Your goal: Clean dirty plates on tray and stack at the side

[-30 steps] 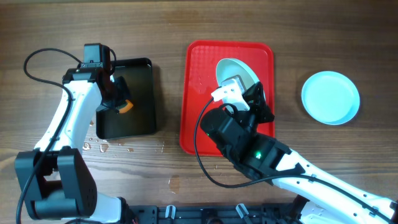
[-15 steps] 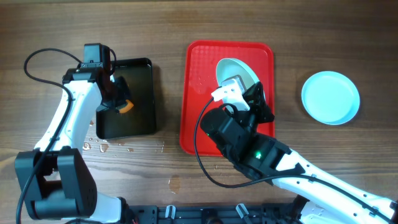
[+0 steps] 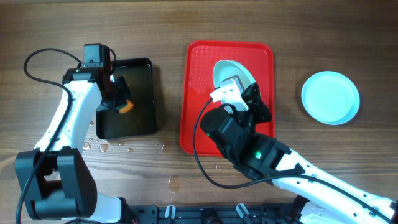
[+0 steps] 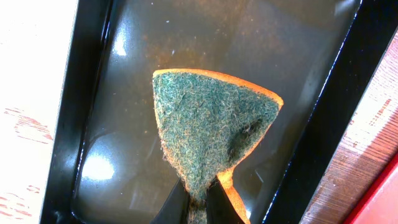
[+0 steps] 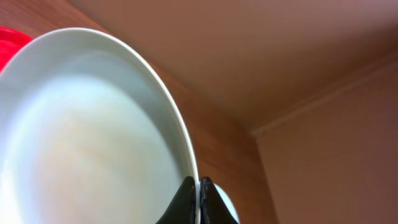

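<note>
Roughly midway, I judge: a side plate (image 3: 330,98) rests well right of the right gripper (image 5: 198,185), which pinches a tilted plate (image 5: 93,137) by its rim above the tray (image 3: 199,124), while the left gripper (image 4: 199,198) pinches a sponge (image 4: 211,130), wiping seemingly pending.

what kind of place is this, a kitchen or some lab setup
Probably a robot lab bench staged for dishwashing, not a kitchen: two robot arms at a wooden table, a red tray, and a sponge at a black tray.

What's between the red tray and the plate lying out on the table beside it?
Nothing. The overhead view shows only bare wooden table between the red tray and that plate.
</note>
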Controlling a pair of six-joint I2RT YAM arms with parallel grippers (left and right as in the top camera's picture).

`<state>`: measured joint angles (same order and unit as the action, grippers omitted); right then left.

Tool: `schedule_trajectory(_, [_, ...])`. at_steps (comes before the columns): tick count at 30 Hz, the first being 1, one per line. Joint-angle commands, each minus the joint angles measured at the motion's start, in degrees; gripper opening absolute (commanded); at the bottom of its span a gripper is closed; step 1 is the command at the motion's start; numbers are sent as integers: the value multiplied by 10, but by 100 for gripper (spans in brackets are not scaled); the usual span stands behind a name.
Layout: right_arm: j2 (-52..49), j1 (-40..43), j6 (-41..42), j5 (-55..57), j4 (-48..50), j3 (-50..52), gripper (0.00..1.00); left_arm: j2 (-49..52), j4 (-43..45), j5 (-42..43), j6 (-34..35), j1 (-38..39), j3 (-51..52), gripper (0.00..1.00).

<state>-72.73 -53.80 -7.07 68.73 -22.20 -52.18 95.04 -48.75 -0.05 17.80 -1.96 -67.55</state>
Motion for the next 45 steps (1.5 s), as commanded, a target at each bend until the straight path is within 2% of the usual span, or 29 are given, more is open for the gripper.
schedule_trajectory(1, [11,10,41,-41,-8,1,4,5,2,7,-11,-1,3,4])
schedule_trajectory(7, [9,49,133,-125,-64,1,4,5,-1,22,-12,-1,3,4])
schedule_trajectory(8, [9,80,194,-164,-90,1,4,5,0,37,-12,-1,3,4])
schedule_trajectory(10, [12,129,244,-233,-111,1,4,5,1,44,-13,-1,3,4])
schedule_trajectory(14, [37,273,281,-401,-115,1,4,5,-1,50,-42,-1,3,4])
schedule_trajectory(17, [53,416,323,-544,-128,1,4,5,-5,50,-42,-1,3,4])
schedule_trajectory(21, [43,615,364,-676,-148,1,4,5,-5,54,-42,-1,3,4])
schedule_trajectory(26, [8,782,371,-733,-150,2,4,5,2,54,-45,-1,3,4])
schedule_trajectory(31, [-47,840,370,-718,-150,2,4,5,18,56,-72,6,3,4])
schedule_trajectory(33, [-69,843,370,-697,-147,2,12,5,20,56,-79,10,3,4])
schedule_trajectory(35, [-85,843,371,-671,-146,2,41,5,21,56,-100,16,3,4])
schedule_trajectory(36, [-90,843,371,-668,-145,2,48,5,20,56,-104,19,3,4])
schedule_trajectory(39, [-90,843,363,-705,-133,1,54,5,20,54,-114,28,3,4])
schedule_trajectory(40, [-85,843,344,-740,-130,-1,54,5,22,54,-114,29,3,6])
schedule_trajectory(43, [-51,840,254,-912,-125,-9,56,-1,16,54,-114,27,-4,35])
schedule_trajectory(44, [-35,839,231,-959,-126,-10,61,-7,6,54,-114,26,-10,51])
schedule_trajectory(45, [-22,837,221,-989,-128,-11,68,-13,-2,54,-114,26,-15,84])
